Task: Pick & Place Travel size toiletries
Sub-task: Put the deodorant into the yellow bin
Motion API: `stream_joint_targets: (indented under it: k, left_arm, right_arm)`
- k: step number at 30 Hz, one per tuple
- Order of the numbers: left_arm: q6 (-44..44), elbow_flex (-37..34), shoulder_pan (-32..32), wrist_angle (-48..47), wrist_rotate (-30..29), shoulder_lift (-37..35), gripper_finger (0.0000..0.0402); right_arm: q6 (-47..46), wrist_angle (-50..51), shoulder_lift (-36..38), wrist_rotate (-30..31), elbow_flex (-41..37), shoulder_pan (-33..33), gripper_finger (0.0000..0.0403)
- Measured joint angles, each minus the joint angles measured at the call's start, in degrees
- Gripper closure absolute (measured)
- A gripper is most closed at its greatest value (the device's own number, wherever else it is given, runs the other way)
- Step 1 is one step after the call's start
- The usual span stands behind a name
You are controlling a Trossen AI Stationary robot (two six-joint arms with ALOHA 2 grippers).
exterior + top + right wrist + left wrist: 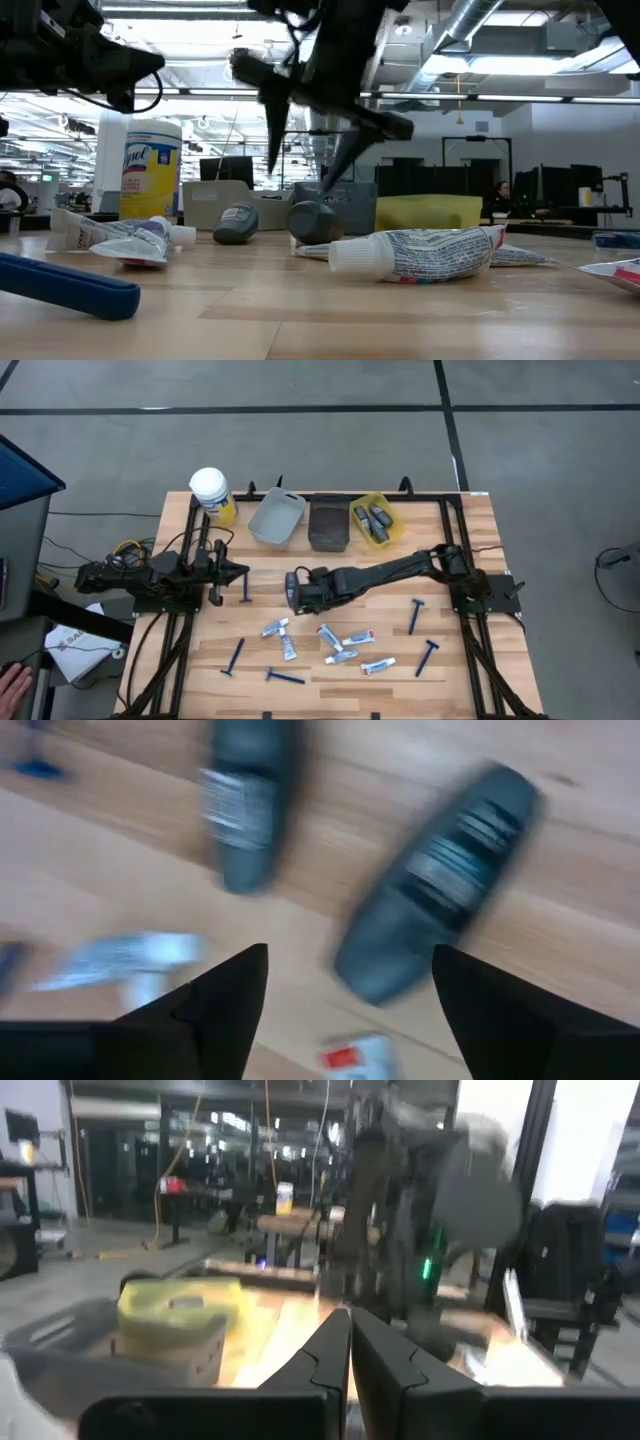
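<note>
Two dark grey oval mini bottles [440,885] [245,805] lie on their sides on the wooden table. My right gripper [345,990] hangs open just above them, pointing steeply down, and covers them in the high view [295,588]. Several small white tubes [330,637] and thin blue razors [415,615] lie scattered toward the near edge. More dark bottles lie in the yellow bin [375,520]. My left gripper [240,572] is shut and empty at the table's left, held level.
A grey bin [277,518] and a dark bin [328,525] stand beside the yellow bin along the far edge. A yellow jar with a white lid [212,493] stands at the far left. A blue razor [246,588] lies just below my left gripper.
</note>
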State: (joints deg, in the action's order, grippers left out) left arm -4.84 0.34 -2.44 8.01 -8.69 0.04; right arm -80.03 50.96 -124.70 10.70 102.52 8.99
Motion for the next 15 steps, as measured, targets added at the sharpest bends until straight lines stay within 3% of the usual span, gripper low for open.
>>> stream_joint_targets:
  k: [15]
  left_arm:
    - [0.0,0.0,0.0,3.4,0.0,0.0,0.0392]
  right_arm:
    - [-3.6,4.5,-7.8,-0.3,6.3,-0.9,0.0126]
